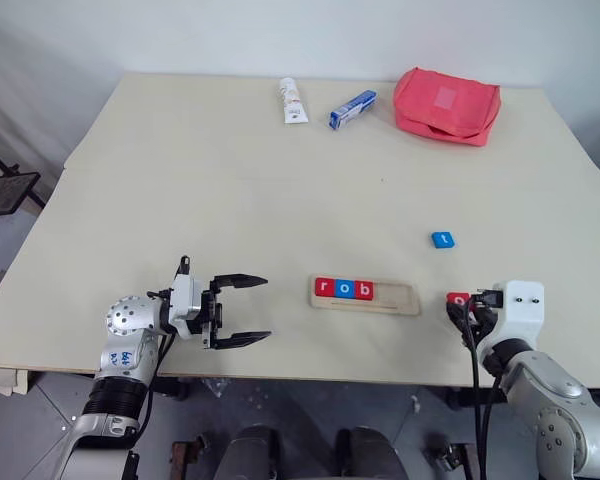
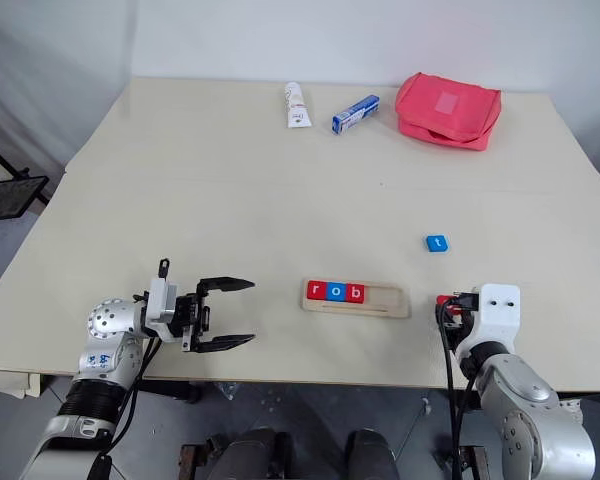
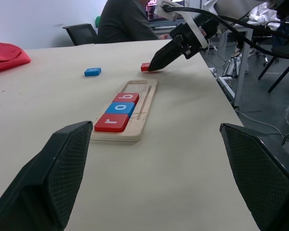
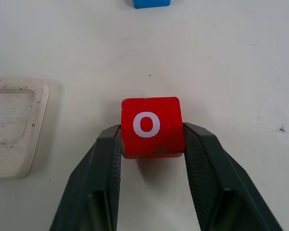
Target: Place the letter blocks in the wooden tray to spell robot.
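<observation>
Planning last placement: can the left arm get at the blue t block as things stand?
Probably not easily. The blue t block lies beyond the wooden tray, on the right tool's side. Nothing blocks the table, but the left tool sits well across from it.

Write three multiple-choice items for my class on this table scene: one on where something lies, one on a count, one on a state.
1. Where does the blue t block lie?
A. in the wooden tray
B. on the table beyond the tray's right end
C. on the red pouch

2. How many letter blocks sit in the wooden tray?
A. two
B. three
C. five

3. What is the right gripper doing?
A. gripping the red o block
B. hanging open over the tray
C. holding the white tube

Answers: 1 B, it rests on bare tabletop. 2 B, r, o, b fill the left end. 3 A, both fingers press the red o block.
</observation>
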